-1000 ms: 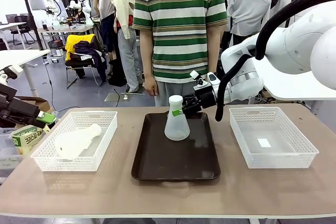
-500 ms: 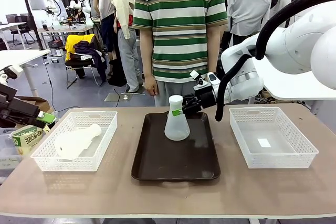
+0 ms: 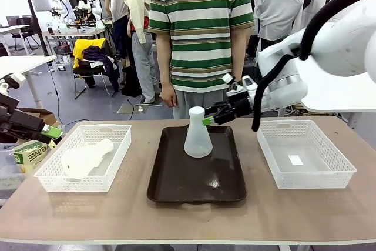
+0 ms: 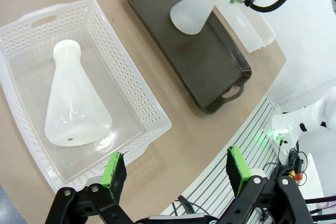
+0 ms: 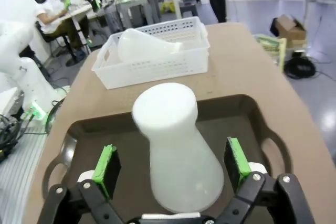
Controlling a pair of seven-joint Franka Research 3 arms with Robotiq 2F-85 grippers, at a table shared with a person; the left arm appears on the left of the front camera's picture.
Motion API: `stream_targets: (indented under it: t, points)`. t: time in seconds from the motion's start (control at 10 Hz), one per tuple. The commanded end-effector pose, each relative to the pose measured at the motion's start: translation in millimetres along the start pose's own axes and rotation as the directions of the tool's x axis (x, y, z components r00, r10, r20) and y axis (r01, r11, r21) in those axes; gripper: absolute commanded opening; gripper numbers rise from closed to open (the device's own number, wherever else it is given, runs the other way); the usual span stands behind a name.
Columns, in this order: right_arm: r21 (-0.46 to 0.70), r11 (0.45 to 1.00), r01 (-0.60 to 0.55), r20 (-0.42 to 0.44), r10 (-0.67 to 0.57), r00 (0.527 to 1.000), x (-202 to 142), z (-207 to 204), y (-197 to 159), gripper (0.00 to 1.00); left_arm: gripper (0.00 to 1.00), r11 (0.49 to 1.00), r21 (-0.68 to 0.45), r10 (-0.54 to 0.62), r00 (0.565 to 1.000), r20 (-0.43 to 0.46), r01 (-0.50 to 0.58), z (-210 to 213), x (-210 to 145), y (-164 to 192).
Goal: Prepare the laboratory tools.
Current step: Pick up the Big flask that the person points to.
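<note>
One frosted-white conical flask (image 3: 198, 136) stands upright on the dark brown tray (image 3: 197, 181). My right gripper (image 3: 211, 120) hangs just right of its neck, jaws open and apart from it. In the right wrist view the flask (image 5: 176, 145) rises between the green pads (image 5: 106, 169) with a gap on each side. A second flask (image 3: 85, 157) lies on its side in the left white basket (image 3: 88, 127). My left gripper (image 3: 50, 130) is open beyond the table's left edge; its wrist view looks down on that flask (image 4: 76, 103) from above the basket's corner.
An empty white mesh basket (image 3: 311, 177) sits at the table's right. A person in a striped shirt stands at the far edge behind the tray, one hand (image 3: 167, 95) hanging down. A green box (image 3: 29, 154) lies off the left edge.
My right gripper has drawn back to the right and slightly up, away from the flask's neck. The flask stays upright on the tray. The left arm is still.
</note>
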State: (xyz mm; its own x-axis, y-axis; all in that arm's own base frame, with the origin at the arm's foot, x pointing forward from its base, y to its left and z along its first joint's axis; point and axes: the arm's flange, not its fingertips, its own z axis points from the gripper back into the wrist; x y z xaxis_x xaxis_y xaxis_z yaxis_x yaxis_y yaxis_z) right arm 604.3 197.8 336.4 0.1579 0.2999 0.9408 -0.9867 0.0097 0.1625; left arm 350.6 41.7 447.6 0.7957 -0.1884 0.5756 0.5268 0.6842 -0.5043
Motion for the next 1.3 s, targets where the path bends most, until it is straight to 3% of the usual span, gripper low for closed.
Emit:
stream_targets:
  t: [0.0, 0.2, 0.6, 0.9, 1.0, 1.1, 1.2]
  points:
    - [-0.080, 0.996, -0.033, -0.019, 0.031, 0.999, 8.8, 39.3, 31.6, 1.00, 1.00, 1.000, -0.015, -0.012, 1.000, 0.015, 0.012, -0.2, 0.1, 2.4]
    - [-0.138, 0.990, 0.004, -0.029, -0.008, 1.000, 18.4, 93.9, 60.9, 1.00, 1.00, 1.000, -0.015, -0.012, 1.000, 0.015, 0.012, -0.2, 0.1, 2.4]
    - [-0.337, 0.941, 0.014, 0.077, 0.012, 0.997, 12.0, 188.3, 106.8, 1.00, 1.00, 1.000, -0.015, -0.012, 1.000, 0.015, 0.012, -0.2, 0.1, 2.4]
    - [-0.350, 0.937, 0.010, 0.116, 0.033, 0.993, 6.5, 200.3, 111.6, 1.00, 1.00, 1.000, -0.015, -0.012, 1.000, 0.015, 0.012, -0.2, 0.1, 2.4]
    - [-0.327, 0.945, -0.008, 0.176, 0.069, 0.982, 5.5, 198.8, 112.9, 1.00, 1.00, 1.000, -0.015, -0.012, 1.000, 0.015, 0.012, -0.2, 0.1, 2.4]
    - [-0.356, 0.934, 0.030, 0.085, 0.000, 0.996, 11.3, 211.5, 109.7, 1.00, 1.00, 1.000, -0.015, -0.012, 1.000, 0.015, 0.012, -0.2, 0.1, 2.4]
    - [-0.356, 0.934, 0.030, 0.085, 0.000, 0.996, 11.3, 211.5, 109.7, 1.00, 1.00, 1.000, -0.015, -0.012, 1.000, 0.015, 0.012, -0.2, 0.1, 2.4]
